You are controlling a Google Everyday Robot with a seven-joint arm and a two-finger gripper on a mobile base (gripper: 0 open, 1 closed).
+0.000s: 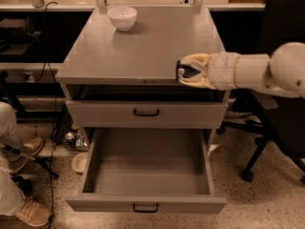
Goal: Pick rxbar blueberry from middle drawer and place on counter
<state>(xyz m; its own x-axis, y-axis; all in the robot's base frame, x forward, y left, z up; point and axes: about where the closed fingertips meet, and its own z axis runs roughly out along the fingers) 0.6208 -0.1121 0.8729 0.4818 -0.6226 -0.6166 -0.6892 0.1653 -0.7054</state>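
Our claw [183,72], clamped on the dark rxbar blueberry [185,73], hangs over the worktop's [143,46] front right edge, so we judge the drop spot lies just inward, toward the bowl [122,17].

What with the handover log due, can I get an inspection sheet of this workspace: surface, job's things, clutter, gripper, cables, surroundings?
Surface: counter is grey and flat, with a bowl at its back left.
Job's things: rxbar blueberry shows as a dark piece in the gripper, not yet set on the counter. The middle drawer is pulled open and its floor is bare.
Clutter: white bowl on the counter; small items on the floor left of the cabinet.
Gripper: gripper is shut on the bar, at the counter's front right edge.
Cables: a cable hangs left of the cabinet.
Surroundings: a person's shoes at left, a black chair at right.
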